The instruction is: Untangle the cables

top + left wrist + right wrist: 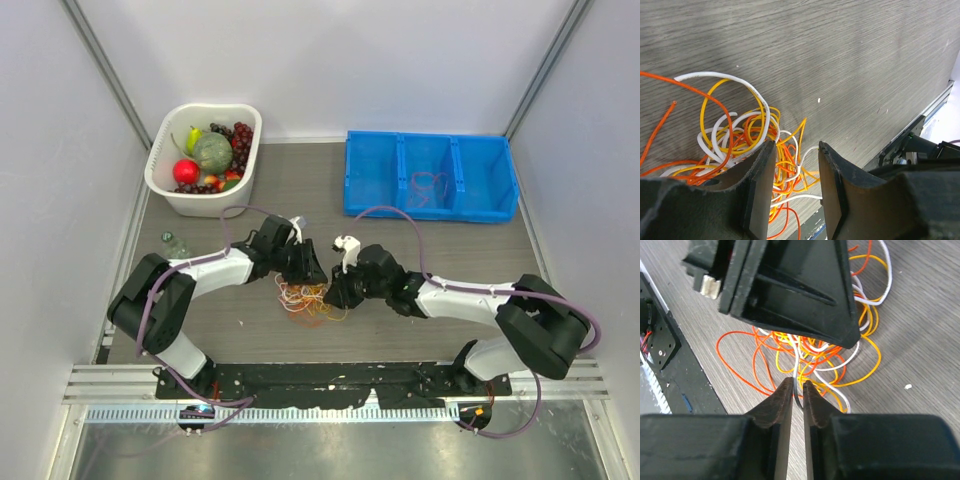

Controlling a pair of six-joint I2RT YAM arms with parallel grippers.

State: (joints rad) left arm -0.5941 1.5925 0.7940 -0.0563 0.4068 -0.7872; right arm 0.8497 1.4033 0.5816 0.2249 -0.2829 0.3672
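Item: tangle of thin orange, yellow and white cables (305, 298), lying as one loopy knot on the grey wood-grain table (450, 250), near its front edge and between the two arms.

Left jaws: fairly wide apart, lowered over the knot, with yellow and white strands (740, 135) passing between them. Nothing was gripped.

Right jaws: drawn to a narrow slit. A white strand ran into that slit, and I judged it pinched.

Step in hand: I read this as the start of a separation, with one red strand already lying clear of the knot, in the blue bin. The next move called for the left jaws to open wider over the bulk. The right jaws would then draw their strand slowly outward, so that the loops slipped rather than tightened.

Views compared: the top view alone showed both arms converging, plus the white plastic basket of fruit (160, 180) and the blue three-compartment bin (352, 175) at the far side. Individual strands of the knot were not legible there. The right wrist view alone showed the pinched strand (796, 365).
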